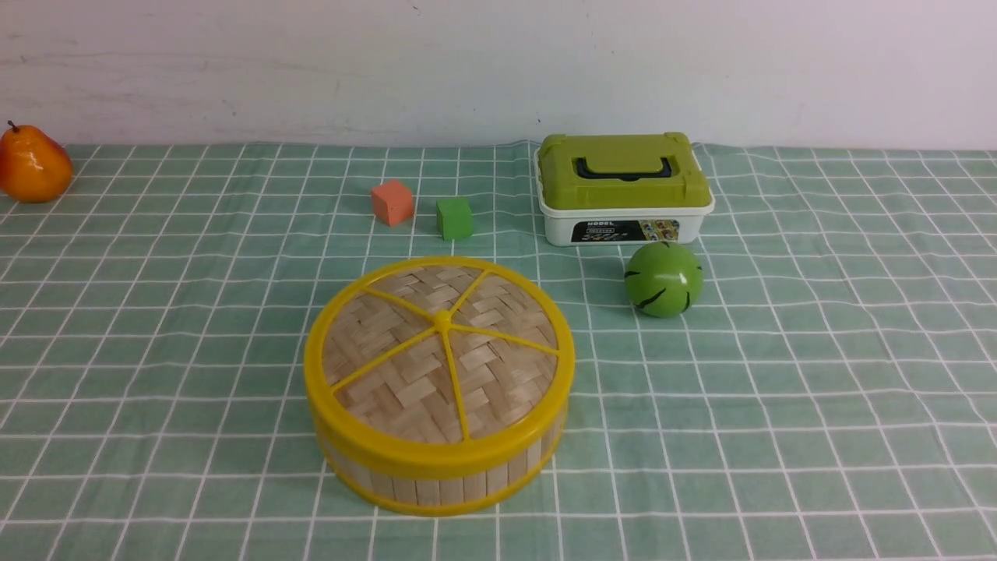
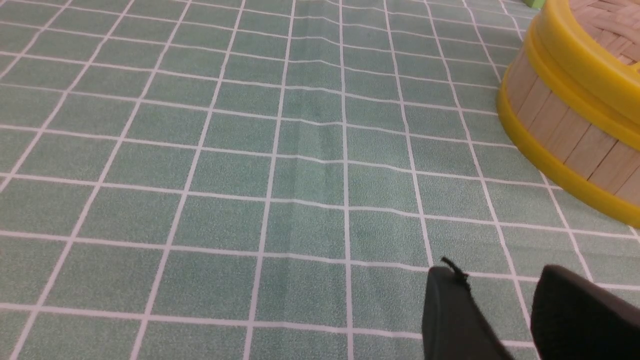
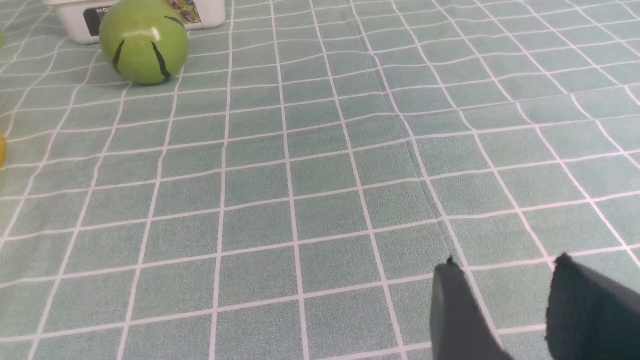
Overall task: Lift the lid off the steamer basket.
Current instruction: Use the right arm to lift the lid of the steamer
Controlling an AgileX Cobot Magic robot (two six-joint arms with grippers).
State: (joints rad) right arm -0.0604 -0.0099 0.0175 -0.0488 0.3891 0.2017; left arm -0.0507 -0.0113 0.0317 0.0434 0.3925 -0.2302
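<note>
The lid [image 1: 440,354], a woven bamboo disc with a thick yellow rim and thin yellow spokes, sits closed on the steamer basket [image 1: 436,479] at the table's front centre. The basket's slat wall [image 2: 565,130] and the lid's rim [image 2: 575,60] show in the left wrist view. My left gripper [image 2: 500,275] is open and empty, low over the cloth, to the basket's left and apart from it. My right gripper [image 3: 505,265] is open and empty over bare cloth. Neither gripper shows in the front view.
A white box with a green lid [image 1: 623,187] stands at the back, with a green ball [image 1: 664,278] in front of it; both show in the right wrist view, ball [image 3: 144,41]. A red cube [image 1: 392,202], a green cube [image 1: 454,218] and an orange pear [image 1: 33,165] lie further back.
</note>
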